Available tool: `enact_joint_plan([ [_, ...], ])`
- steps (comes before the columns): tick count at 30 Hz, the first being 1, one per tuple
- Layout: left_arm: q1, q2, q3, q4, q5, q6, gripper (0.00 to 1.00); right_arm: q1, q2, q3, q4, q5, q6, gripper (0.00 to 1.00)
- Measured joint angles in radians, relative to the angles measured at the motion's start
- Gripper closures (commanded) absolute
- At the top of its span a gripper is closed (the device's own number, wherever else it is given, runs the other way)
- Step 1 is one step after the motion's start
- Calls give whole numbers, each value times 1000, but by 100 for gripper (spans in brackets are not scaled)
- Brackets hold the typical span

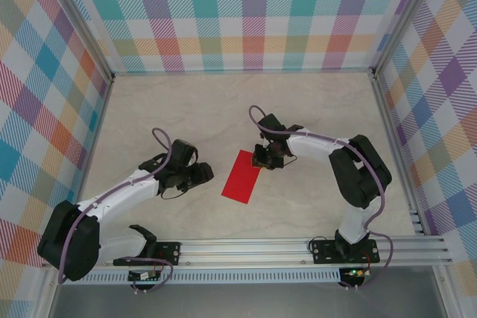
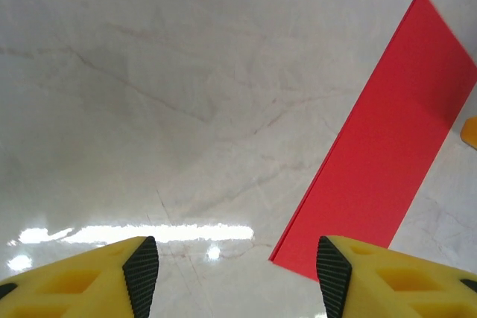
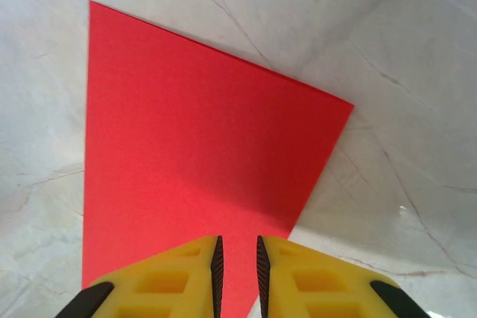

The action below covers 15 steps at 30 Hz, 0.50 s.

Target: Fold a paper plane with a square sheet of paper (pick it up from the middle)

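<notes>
The square sheet of paper (image 1: 241, 176) is bright red and lies flat on the table as a narrow rectangle, slanting from near left to far right. My left gripper (image 1: 205, 174) moves low, just left of the sheet's near half. In the left wrist view its jaws (image 2: 237, 258) are wide open over bare table, and the sheet (image 2: 387, 154) has its near corner by the right finger. My right gripper (image 1: 266, 158) hovers over the sheet's far right end. Its jaws (image 3: 237, 258) stand a narrow gap apart, and the red sheet (image 3: 194, 132) shows beneath them.
The pale marbled table (image 1: 186, 109) is enclosed by plaid walls (image 1: 253, 13) at the back and on both sides. A metal rail (image 1: 298, 247) carrying both arm bases runs along the near edge. A yellow tip of the right gripper (image 2: 469, 133) shows at the left wrist view's right edge.
</notes>
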Motion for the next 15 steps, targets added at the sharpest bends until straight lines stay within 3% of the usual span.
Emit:
enact_joint_plan([
  [8, 0, 11, -61, 140, 161, -83, 35, 5, 68, 59, -17, 21, 2, 79],
  [15, 0, 51, -63, 212, 235, -118, 33, 5, 125, 123, -24, 14, -13, 79],
])
